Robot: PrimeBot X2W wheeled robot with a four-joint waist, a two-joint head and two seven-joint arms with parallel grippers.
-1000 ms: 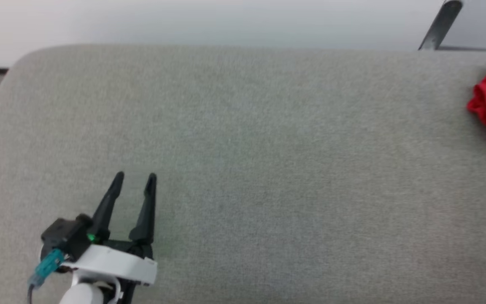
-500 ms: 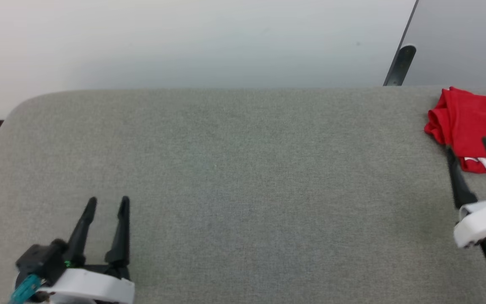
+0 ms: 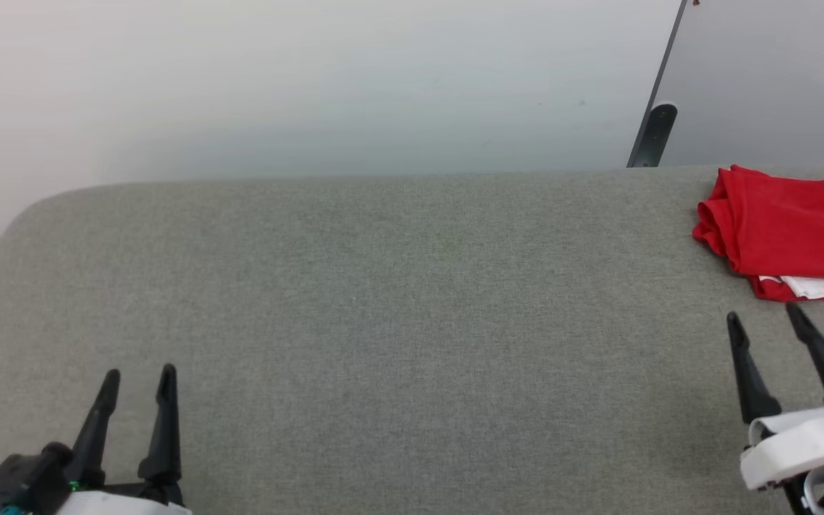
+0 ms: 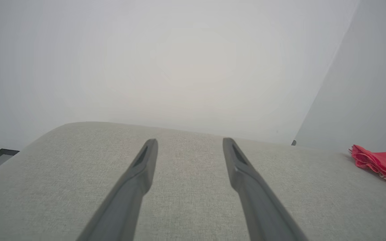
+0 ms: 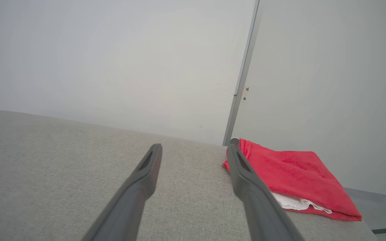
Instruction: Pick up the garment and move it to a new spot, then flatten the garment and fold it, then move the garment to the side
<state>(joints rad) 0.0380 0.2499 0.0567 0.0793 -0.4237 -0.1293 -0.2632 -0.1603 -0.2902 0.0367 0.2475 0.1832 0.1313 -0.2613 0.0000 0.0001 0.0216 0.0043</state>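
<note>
The garment [image 3: 791, 229] lies folded at the far right of the grey cushioned surface [image 3: 398, 322], red with a strip of white showing at its near edge. It also shows in the left wrist view as a small red garment [image 4: 380, 164] far to the right, and in the right wrist view as a flat red garment [image 5: 293, 177] just right of the fingers. My right gripper [image 3: 766, 322] stands open a short way in front of it, touching nothing. My left gripper [image 3: 138, 378] is open at the lower left, empty, far from the cloth.
A pale wall [image 3: 312, 86] runs behind the surface. A grey panel [image 3: 769, 79] with a dark metal post [image 3: 651, 136] stands behind the right end. The surface's rounded left corner [image 3: 18, 214] drops off to a dark floor strip.
The head camera has tilted up and turned right, so the whole scene shifted. The right gripper, unseen a second ago, now stands in front of the garment. Both grippers stay open.
</note>
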